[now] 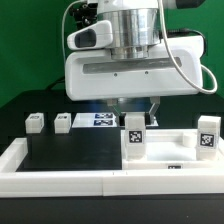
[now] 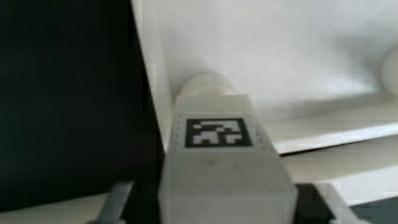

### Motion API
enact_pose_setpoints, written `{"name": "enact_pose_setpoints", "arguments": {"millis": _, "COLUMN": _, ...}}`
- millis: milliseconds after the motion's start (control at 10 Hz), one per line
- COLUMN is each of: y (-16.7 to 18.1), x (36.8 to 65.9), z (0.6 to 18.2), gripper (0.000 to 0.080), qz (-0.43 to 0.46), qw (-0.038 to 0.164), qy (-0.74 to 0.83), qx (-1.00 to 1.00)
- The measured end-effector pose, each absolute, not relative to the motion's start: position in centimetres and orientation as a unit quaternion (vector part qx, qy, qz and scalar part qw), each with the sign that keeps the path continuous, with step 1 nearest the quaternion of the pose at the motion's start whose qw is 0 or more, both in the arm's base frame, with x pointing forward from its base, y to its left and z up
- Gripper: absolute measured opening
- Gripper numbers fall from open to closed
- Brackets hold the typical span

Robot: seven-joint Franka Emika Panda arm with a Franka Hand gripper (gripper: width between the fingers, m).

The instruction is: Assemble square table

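My gripper (image 1: 134,118) hangs over the white square tabletop (image 1: 172,150) and is shut on the top of an upright white leg (image 1: 134,138) with a black-and-white tag. In the wrist view the same leg (image 2: 217,135) runs out from between the fingers (image 2: 121,200) of the gripper (image 2: 217,205), and its rounded far end lies over the tabletop (image 2: 267,50). Whether that end touches the top I cannot tell. Another tagged leg (image 1: 208,135) stands at the exterior view's right. Two more legs (image 1: 35,122) (image 1: 62,122) sit at the back left.
The marker board (image 1: 100,121) lies behind the gripper on the black surface (image 1: 70,155). Long white rim bars (image 1: 60,182) edge that surface at the front and left. The arm's bulky white body fills the upper middle of the exterior view.
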State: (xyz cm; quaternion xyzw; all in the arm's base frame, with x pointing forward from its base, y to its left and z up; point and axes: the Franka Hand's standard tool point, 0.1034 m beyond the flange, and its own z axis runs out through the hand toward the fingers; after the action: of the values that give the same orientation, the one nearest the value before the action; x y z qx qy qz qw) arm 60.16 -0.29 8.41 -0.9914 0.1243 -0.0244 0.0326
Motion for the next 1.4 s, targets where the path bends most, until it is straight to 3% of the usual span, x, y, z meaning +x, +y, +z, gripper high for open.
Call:
{"name": "enact_pose_setpoints", "arguments": {"millis": 700, "y": 0.69, "x": 59.99, "z": 8.24, "gripper": 0.0294, "qz": -0.011, "qw": 0.037, "qy": 0.440, "qx": -0.897}}
{"name": "enact_pose_setpoints", "arguments": {"millis": 1200, "y": 0.69, "x": 60.01, "z": 8.21, "gripper": 0.0294, "qz": -0.007, "qw": 0.042, "qy": 0.521, "qx": -0.853}}
{"name": "enact_pose_setpoints", "arguments": {"millis": 1300, "y": 0.71, "x": 60.01, "z": 8.21, "gripper": 0.0366, "qz": -0.007, "qw": 0.042, "qy": 0.512, "qx": -0.858}}
{"name": "enact_pose_setpoints", "arguments": {"millis": 1400, "y": 0.71, "x": 60.01, "z": 8.21, "gripper": 0.0557, "qz": -0.008, "qw": 0.042, "qy": 0.500, "qx": -0.865}}
